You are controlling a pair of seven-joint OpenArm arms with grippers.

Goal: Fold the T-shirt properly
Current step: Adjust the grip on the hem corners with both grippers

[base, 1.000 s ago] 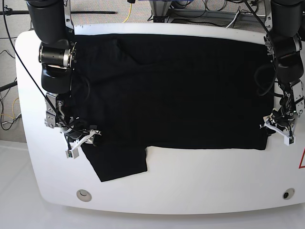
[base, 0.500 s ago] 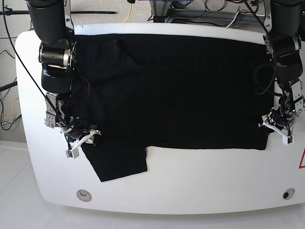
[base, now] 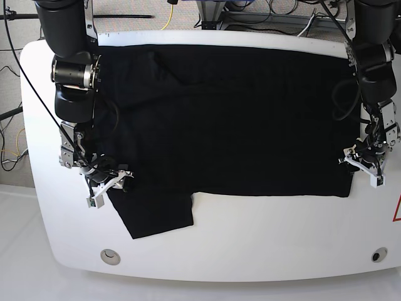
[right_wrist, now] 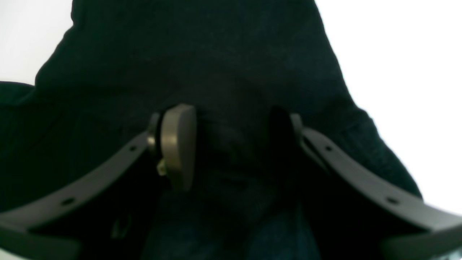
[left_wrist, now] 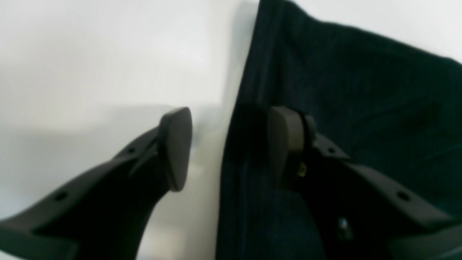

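The black T-shirt (base: 238, 119) lies spread flat over the white table (base: 282, 232), plain side up, with one sleeve (base: 156, 216) sticking out toward the front left. At the shirt's right edge my left gripper (base: 361, 168) is open. In the left wrist view this gripper (left_wrist: 229, 148) straddles the hem, one finger (left_wrist: 175, 148) over bare table and the other on the T-shirt (left_wrist: 361, 90). My right gripper (base: 108, 187) sits low at the left edge by the sleeve. In the right wrist view it (right_wrist: 231, 144) is open, with a hump of the T-shirt (right_wrist: 202, 54) between its fingers.
Two round holes (base: 110, 255) (base: 378, 255) sit near the table's front corners. A red triangle mark (base: 397, 210) shows at the right edge. Cables (base: 169, 15) lie on the floor beyond the far edge. Both arm columns stand at the far corners.
My left gripper has shifted slightly toward the far side and inward onto the shirt's right edge. The right arm and the shirt have not moved.
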